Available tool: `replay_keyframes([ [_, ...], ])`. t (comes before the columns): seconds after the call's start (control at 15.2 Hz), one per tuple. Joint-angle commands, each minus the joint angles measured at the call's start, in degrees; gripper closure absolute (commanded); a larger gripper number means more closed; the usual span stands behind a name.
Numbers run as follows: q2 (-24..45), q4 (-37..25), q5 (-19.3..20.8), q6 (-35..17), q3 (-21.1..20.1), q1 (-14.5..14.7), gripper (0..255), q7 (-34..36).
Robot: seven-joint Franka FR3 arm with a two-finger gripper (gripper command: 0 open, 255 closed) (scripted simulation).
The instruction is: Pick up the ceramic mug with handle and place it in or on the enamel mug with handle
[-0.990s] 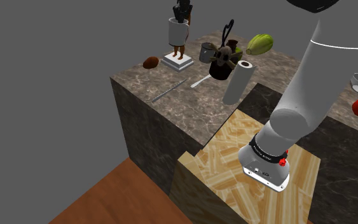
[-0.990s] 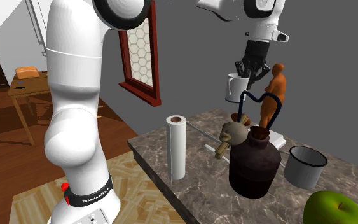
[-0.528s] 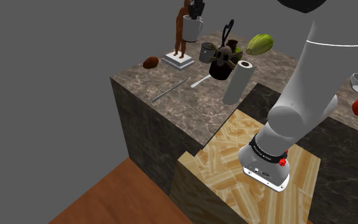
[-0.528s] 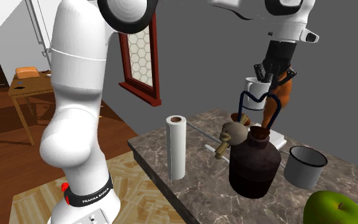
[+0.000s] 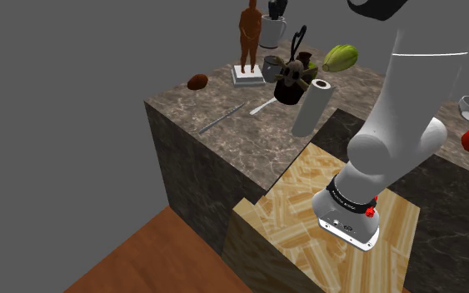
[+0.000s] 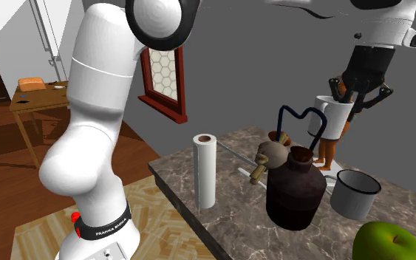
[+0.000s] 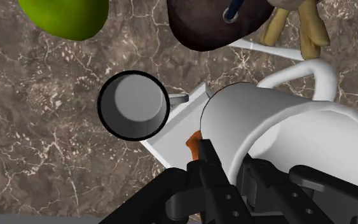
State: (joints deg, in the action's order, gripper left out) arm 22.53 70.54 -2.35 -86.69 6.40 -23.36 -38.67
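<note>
My black gripper [image 5: 276, 8] is shut on the rim of a white handled mug [image 5: 272, 32], which hangs in the air above the marble counter. In the second exterior view the gripper [image 6: 360, 87] carries the mug [image 6: 331, 118] tilted, above and a little short of a grey mug with a dark rim [image 6: 354, 193]. That grey mug [image 5: 271, 68] stands upright on the counter beside a dark jug [image 5: 289, 85]. In the wrist view the gripper [image 7: 231, 168] clasps the white mug's [image 7: 292, 127] wall, with the grey mug [image 7: 133, 105] open below and off to one side.
A brown figurine [image 5: 246, 37] on a white base stands close beside the grey mug. A paper roll [image 5: 309, 106], a green fruit [image 5: 341, 57], a brown lump [image 5: 197, 81], a spoon [image 5: 261, 106] and a knife [image 5: 220, 119] share the counter. The counter edge [image 5: 224, 158] drops to the floor.
The gripper has carried the white mug toward the shoulder view's right, from in front of the figurine to above the grey mug's area. It stayed shut throughout.
</note>
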Motion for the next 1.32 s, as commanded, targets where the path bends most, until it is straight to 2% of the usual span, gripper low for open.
replay_keyframes([
  [0.0, 2.9, -4.3, -0.3, 1.5, 0.6, -1.8, 255, -2.3],
  [0.2, 7.8, -12.3, -0.9, 4.5, 1.4, -4.9, 255, -5.6],
  [0.33, 12.2, -19.7, -1.4, 7.5, 1.8, -7.1, 255, -7.7],
  [0.73, 9.5, -10.5, -1.1, 1.0, 1.8, -6.5, 255, -7.7],
  [1.25, 8.1, -2.1, -0.9, -6.0, 1.8, -6.0, 255, -7.7],
])
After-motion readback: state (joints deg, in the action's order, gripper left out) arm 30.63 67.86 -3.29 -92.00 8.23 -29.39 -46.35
